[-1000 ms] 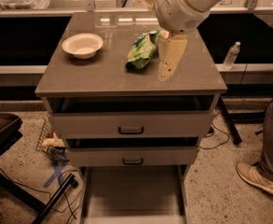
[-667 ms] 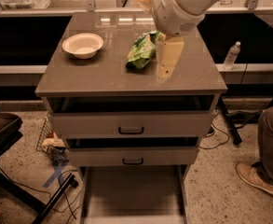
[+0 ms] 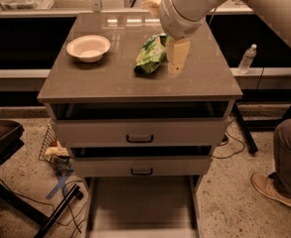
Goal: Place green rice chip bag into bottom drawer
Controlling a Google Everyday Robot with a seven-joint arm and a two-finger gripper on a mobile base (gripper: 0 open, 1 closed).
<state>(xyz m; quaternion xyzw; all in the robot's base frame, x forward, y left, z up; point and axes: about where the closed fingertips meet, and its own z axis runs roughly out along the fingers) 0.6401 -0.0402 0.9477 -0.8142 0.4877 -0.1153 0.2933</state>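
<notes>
- Bag (image 3: 151, 56): bright green, white and yellow print.
- Gripper (image 3: 174, 63), over the counter (image 3: 110, 78) just right of the bag: pale yellow.
- Bowl (image 3: 88, 47): cream.
- Bottom drawer (image 3: 140, 207): plain grey.
- Upper drawers (image 3: 189, 133): grey, dark handles (image 3: 139, 139).
- Floor (image 3: 234, 202): speckled beige.

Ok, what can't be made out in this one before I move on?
Camera view:
- the bottom drawer: front cut off by lower edge.
- bag print: too small.
</notes>
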